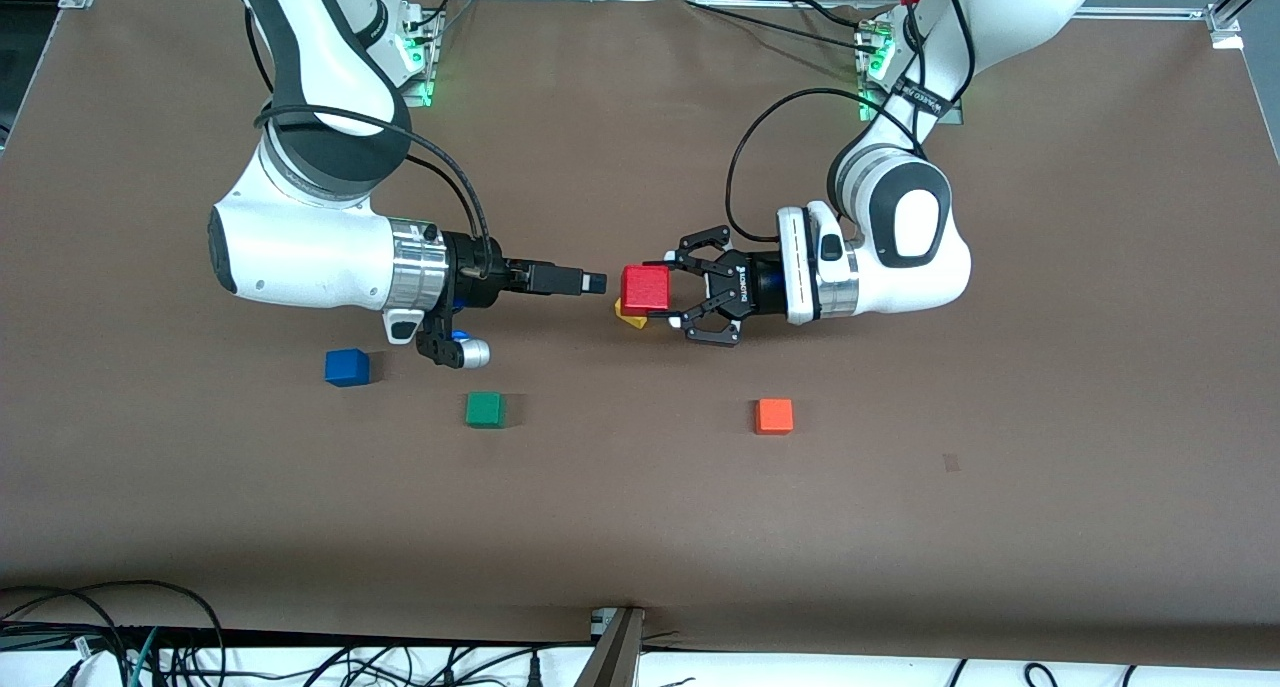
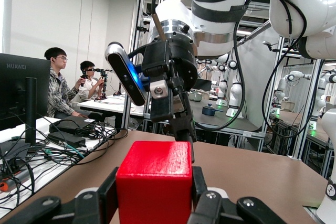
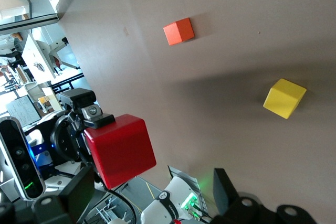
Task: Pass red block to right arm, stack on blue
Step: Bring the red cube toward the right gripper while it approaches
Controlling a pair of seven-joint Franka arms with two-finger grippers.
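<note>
The red block [image 1: 645, 287] hangs above the middle of the table, over a yellow cube, with my left gripper [image 1: 662, 293] shut on it. In the left wrist view the red block [image 2: 155, 177] sits clamped between the black pads [image 2: 107, 195]. My right gripper [image 1: 592, 283] slants down toward the table a short gap away from the block, open and holding nothing. Its fingers [image 3: 223, 184] stand wide apart, with the red block [image 3: 121, 150] ahead and off to one side. The blue cube [image 1: 347, 367] rests on the table toward the right arm's end.
A yellow cube [image 1: 630, 317] lies on the table under the held block. A green cube [image 1: 485, 409] sits beside the blue one, slightly nearer the front camera. An orange cube [image 1: 774, 416] lies toward the left arm's end. The brown table [image 1: 900, 527] is bare nearer the camera.
</note>
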